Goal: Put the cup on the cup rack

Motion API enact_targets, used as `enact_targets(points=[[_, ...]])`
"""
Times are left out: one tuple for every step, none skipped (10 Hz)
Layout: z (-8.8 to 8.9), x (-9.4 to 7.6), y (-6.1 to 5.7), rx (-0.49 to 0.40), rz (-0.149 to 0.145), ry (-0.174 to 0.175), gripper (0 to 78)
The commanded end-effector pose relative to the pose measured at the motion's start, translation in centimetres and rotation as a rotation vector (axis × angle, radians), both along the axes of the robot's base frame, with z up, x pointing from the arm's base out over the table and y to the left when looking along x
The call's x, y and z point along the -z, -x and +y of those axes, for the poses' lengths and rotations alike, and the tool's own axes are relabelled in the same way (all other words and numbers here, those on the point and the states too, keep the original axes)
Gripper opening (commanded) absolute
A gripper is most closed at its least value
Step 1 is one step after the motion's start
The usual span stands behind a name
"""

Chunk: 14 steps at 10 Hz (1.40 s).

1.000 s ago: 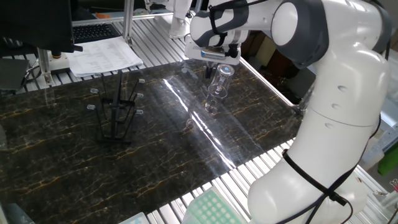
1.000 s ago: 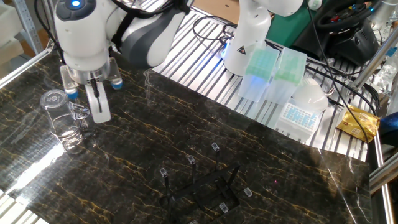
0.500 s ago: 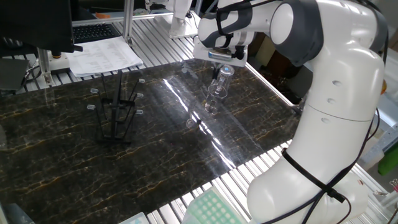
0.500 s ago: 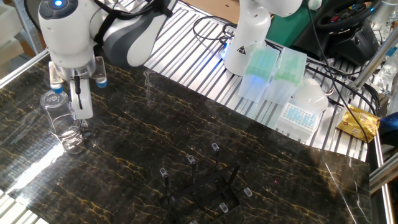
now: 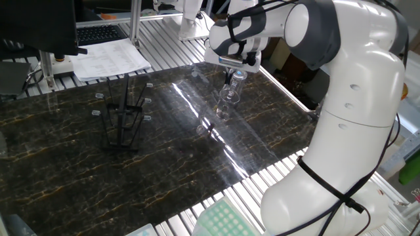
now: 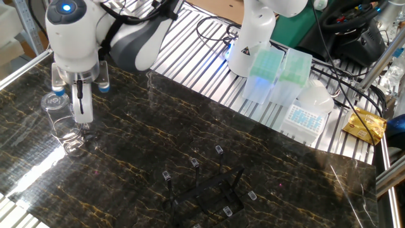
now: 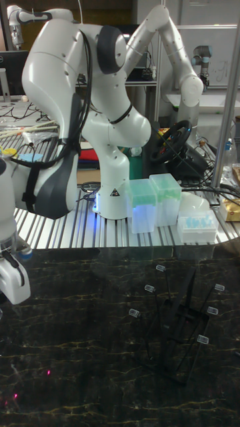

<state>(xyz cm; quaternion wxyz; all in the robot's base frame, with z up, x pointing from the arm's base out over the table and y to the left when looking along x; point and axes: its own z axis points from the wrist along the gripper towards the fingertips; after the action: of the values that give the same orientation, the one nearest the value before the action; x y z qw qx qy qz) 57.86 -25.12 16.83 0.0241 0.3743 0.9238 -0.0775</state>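
Note:
The cup (image 5: 228,97) is a clear glass standing upside down on the dark marble table, also seen at the left in the other fixed view as the cup (image 6: 64,125). My gripper (image 5: 232,76) hangs right over its upturned base, open, with a finger (image 6: 81,106) down beside the base on the right side. Whether a finger touches the glass I cannot tell. The cup rack (image 5: 123,122), a black wire stand with pale-tipped prongs, stands apart to the left; the rack (image 6: 205,187) and the rack (image 7: 179,321) also show in the other views. In the tall view the gripper (image 7: 11,280) sits at the left edge.
Papers (image 5: 108,58) and a monitor lie behind the rack. Green tip boxes (image 6: 278,73) and a white box stand on the slatted bench beyond the table. The arm's white body (image 5: 357,124) rises at the table's right side.
The gripper has shifted sideways to a spot over the cup and come down a little at its upturned base. Cup and rack have stayed where they were.

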Motion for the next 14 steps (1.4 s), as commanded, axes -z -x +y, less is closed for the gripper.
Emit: enact_targets(points=[[-0.1, 0.0, -0.1, -0.018, 0.000, -0.008, 0.0], [-0.1, 0.0, -0.1, -0.038, -0.037, -0.059, 0.0], [-0.1, 0.0, -0.1, -0.037, -0.043, -0.042, 0.0], [-0.1, 0.0, -0.1, -0.048, -0.024, -0.017, 0.0], [-0.1, 0.0, -0.1, -0.058, 0.011, -0.061, 0.0], [-0.1, 0.0, -0.1, -0.058, 0.026, -0.094, 0.0], [-0.1, 0.0, -0.1, -0.059, 0.023, -0.111, 0.0], [-0.1, 0.0, -0.1, -0.059, 0.022, -0.107, 0.0], [-0.1, 0.0, -0.1, -0.054, 0.021, -0.096, 0.0], [-0.1, 0.0, -0.1, -0.062, 0.021, -0.081, 0.0], [-0.1, 0.0, -0.1, -0.065, 0.022, -0.074, 0.0], [-0.4, 0.0, -0.2, -0.078, 0.026, -0.043, 0.0], [-1.5, 0.0, -0.2, -0.070, 0.033, -0.052, 0.0], [-2.1, 0.0, -0.1, -0.066, 0.034, -0.054, 0.0]])
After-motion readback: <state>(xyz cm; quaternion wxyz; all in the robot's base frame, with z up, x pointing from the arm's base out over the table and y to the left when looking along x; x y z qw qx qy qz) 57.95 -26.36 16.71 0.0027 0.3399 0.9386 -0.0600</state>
